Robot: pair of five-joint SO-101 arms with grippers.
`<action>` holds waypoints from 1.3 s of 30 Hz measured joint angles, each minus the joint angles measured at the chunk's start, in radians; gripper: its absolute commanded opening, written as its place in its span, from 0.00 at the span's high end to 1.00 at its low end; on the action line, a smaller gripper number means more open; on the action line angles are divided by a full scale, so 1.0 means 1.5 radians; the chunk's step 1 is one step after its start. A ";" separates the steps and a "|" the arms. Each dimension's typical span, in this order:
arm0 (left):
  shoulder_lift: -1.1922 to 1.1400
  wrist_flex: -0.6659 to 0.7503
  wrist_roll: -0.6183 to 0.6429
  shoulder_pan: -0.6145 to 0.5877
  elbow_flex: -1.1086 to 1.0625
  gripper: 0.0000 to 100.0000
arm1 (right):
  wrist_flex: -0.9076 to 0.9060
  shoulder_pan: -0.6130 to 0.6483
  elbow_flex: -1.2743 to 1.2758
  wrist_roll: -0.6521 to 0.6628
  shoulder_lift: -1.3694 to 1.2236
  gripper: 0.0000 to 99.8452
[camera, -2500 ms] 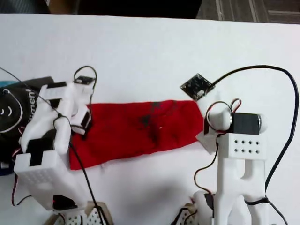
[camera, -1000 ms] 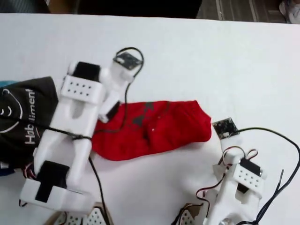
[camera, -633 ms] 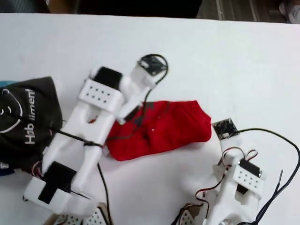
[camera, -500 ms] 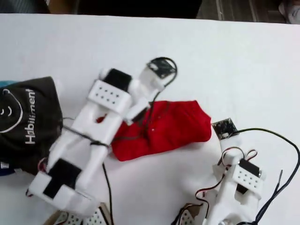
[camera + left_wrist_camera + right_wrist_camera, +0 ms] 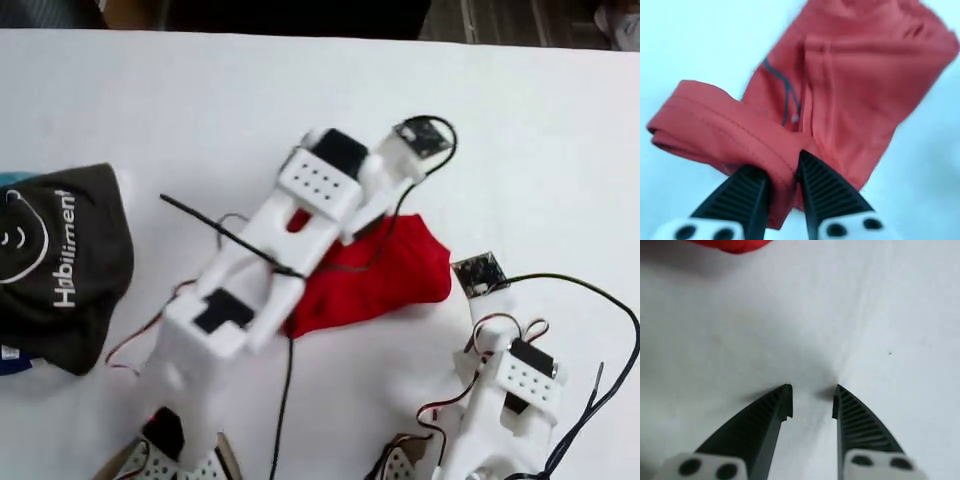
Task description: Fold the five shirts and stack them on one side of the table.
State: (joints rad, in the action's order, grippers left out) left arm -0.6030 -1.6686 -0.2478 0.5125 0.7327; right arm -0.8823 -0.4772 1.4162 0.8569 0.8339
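Two arms stood at the near edge of the white tabletop (image 5: 300, 90). The right arm (image 5: 510, 390) sat folded back low at the near right. The right gripper (image 5: 811, 390) hung just above the tabletop with its two fingers apart and nothing between them, and an edge of the red shirt (image 5: 730, 244) lay beyond its tips. The left arm (image 5: 270, 250) stretched diagonally from its near-left base toward the middle of the tabletop, with a thin black cable (image 5: 225, 233) strung along it. Under that arm, near the centre, lay the one red shirt (image 5: 400, 270), bunched into a short, thick bundle. Its long axis ran across the tabletop from left to right, tilted so that the right end sat a little farther from the bases. That rounded end pointed to the right arm's side, near the small camera board (image 5: 478, 272) on that arm's wrist but apart from it. The left gripper (image 5: 781, 167) was clamped on a doubled fold of the red shirt's hem, both ribbed fingers pressed against the cloth, and the rolled fold stood over the rest of the garment. At the left edge, well apart from the red shirt, lay a pile. One dark shirt (image 5: 60, 260) with white print was on top, and blue cloth (image 5: 10, 365) showed beneath it on its near and far sides. How many garments lay under the dark one could not be told. Farthest out, the left arm's own camera board (image 5: 420, 135) sat past the red shirt's far edge.
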 measured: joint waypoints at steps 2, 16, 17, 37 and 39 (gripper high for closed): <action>-0.056 -0.014 0.023 0.014 0.076 0.98 | 0.000 0.000 0.000 -0.017 0.000 0.86; -0.265 -0.052 0.060 0.084 0.329 0.98 | 0.004 0.000 0.001 -0.030 0.000 0.86; -0.265 -0.052 0.060 0.084 0.329 0.98 | 0.004 0.000 0.001 -0.030 0.000 0.86; -0.217 -0.066 0.048 -0.021 0.358 0.73 | 0.004 0.000 0.001 -0.033 0.000 0.86; -0.169 -0.066 0.047 -0.084 0.337 0.73 | 0.004 0.000 0.001 -0.033 0.000 0.86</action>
State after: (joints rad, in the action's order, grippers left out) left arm -0.8562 -1.7683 -0.1772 0.3867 1.2375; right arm -0.8761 -0.4772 1.4177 0.8078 0.8339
